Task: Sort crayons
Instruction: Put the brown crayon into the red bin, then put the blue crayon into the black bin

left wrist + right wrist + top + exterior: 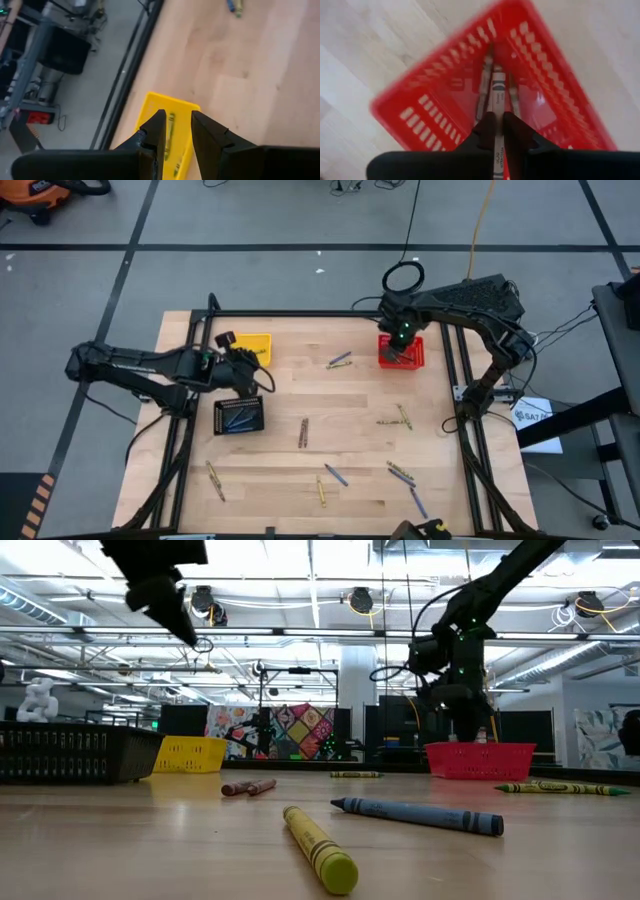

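Note:
Several crayons lie scattered on the wooden table, among them a yellow one (320,848), a blue-grey one (420,815) and a brown-red pair (248,786). My right gripper (499,116) points down over the red basket (400,352) at the far right, shut on a crayon (498,95). My left gripper (177,114) hangs open above the yellow basket (165,107) at the far left, which holds yellow crayons (170,131). Nothing is between its fingers. A black basket (238,415) with crayons stands nearer, on the left. My right gripper pinches the crayon between its two fingers, which come from above and lie along it. The crayon's lower part (498,105) sticks out below the fingertips and hangs upright inside the red basket. I cannot tell whether its lower end touches the basket floor.
Loose crayons lie mid-table (303,432), at the far middle (340,360), on the right (400,417) and along the near edge (322,490). A black frame (300,312) borders the table's far edge and sides.

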